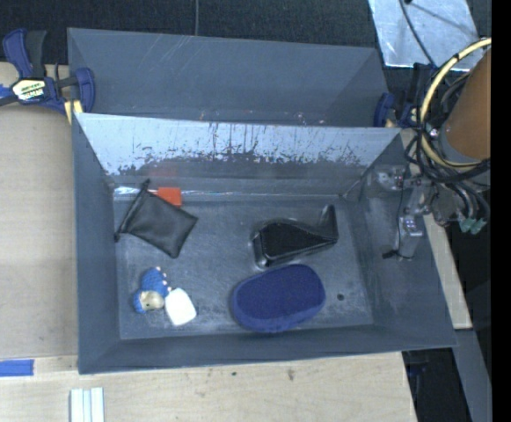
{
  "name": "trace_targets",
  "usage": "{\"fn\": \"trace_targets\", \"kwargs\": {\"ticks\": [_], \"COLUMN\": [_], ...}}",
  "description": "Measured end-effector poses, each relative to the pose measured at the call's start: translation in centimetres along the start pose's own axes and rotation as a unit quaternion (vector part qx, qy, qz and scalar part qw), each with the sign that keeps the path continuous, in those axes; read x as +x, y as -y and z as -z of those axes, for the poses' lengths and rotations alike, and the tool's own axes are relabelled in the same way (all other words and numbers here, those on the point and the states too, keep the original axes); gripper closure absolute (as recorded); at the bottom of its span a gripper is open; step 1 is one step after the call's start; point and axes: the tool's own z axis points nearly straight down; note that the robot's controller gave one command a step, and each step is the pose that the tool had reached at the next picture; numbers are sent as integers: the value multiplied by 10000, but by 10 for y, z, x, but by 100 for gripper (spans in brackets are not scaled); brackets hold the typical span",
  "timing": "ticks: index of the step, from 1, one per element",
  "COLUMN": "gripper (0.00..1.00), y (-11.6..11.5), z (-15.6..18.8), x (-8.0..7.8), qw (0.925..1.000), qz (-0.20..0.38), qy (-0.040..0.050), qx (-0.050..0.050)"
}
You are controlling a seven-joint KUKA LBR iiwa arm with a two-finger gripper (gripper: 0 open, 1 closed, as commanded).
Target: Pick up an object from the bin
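over right sloped wall of bin [97, 280], above-side camera: my gripper [407, 231] hangs, apart from everything; open or closed, cannot tell. nearest on floor: glossy black object [292, 238], blue oval pad [277, 298] just before it. far left: black pouch [156, 222], orange bit [170, 197], small blue-white toy [163, 295].

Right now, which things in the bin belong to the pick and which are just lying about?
In play: gripper at the right wall of the bin, over no item; nearest candidates: black glossy object, blue oval pad.
Lying farther off: black pouch, orange piece behind it, blue-and-gold trinket, white piece.
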Motion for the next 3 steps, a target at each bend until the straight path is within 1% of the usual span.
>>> {"fn": "trace_targets", "kwargs": {"ticks": [1,2,3], "gripper": [0,0,0], "y": [-88,-110,-100], "z": [-176,-150,-148], "x": [-36,-59,-70], "qw": [9995,9967,9987], "qz": [298,807,512], "qy": [82,1,-31], "qx": [16,-7,-12]}}
